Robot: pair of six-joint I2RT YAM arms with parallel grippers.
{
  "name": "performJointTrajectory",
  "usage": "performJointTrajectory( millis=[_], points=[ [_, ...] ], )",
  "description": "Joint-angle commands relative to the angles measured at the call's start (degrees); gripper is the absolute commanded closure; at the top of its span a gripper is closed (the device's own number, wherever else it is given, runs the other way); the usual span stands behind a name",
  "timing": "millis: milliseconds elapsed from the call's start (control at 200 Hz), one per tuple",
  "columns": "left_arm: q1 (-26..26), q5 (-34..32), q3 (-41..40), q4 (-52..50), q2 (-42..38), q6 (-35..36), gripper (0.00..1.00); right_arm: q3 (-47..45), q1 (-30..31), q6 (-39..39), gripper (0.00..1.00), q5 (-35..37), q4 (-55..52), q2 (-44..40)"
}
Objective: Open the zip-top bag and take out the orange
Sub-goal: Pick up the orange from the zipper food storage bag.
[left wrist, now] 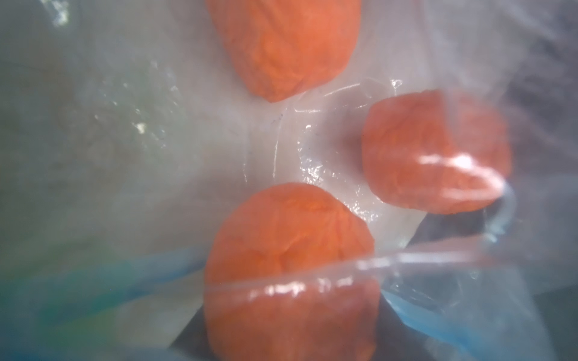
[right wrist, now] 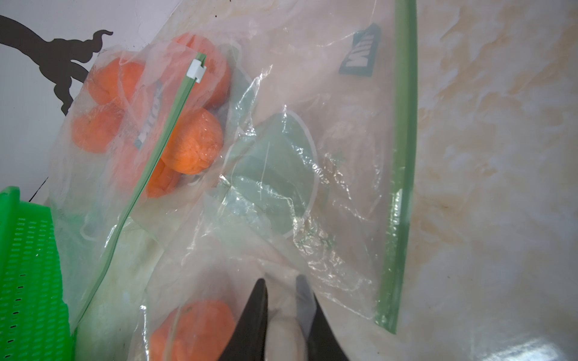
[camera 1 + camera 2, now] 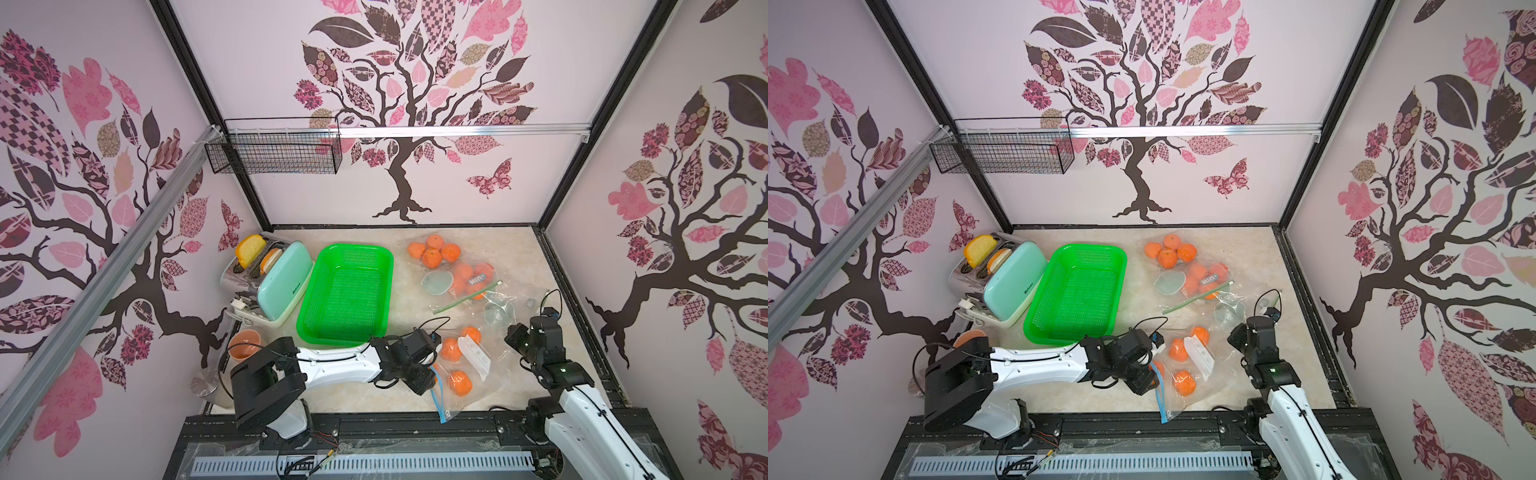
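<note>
The bag [image 3: 478, 395] lies at the front of the table [image 3: 353, 395] between the two arms, its blue zip [image 3: 438, 395] parted and its mouth facing the left arm. The left pincer [image 3: 432, 372] is in that mouth. In the left wrist view one orange [image 1: 291, 250] sits closest, with dark fingers [image 1: 447, 226] beside it and the mouth's film lip [image 1: 312, 281] across its front; two more oranges [image 1: 281, 47] lie deeper in. Blur and film hide the contact, so I cannot tell whether the jaws clench the orange or merely flank it. The right pincer [image 2: 281, 281] is at the bag's opposite end, jaws nearly together, and looks to be pinching film there. The coming move turns on one thing: whether the left pincer, the nearer one by far, has hold of the orange. The way out runs back along the bag's length, away from the right pincer, and the lip may snag
</note>
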Motion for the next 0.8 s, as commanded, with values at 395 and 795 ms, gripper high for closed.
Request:
performJointTrajectory(
  millis=[395, 795],
  points=[
    [0.15, -4.94, -3.58, -11.74, -16.90, -8.04, 0.69, -0.08, -0.99, -1.18, 0.79, -1.54, 1.87, -0.11],
    [29.64, -9.75, 13.29, -16.16, -21.07, -9.20, 0.70, -0.61, -1.16, -1.53, 0.79, -3.67, 3.44, 0.07]
  ],
)
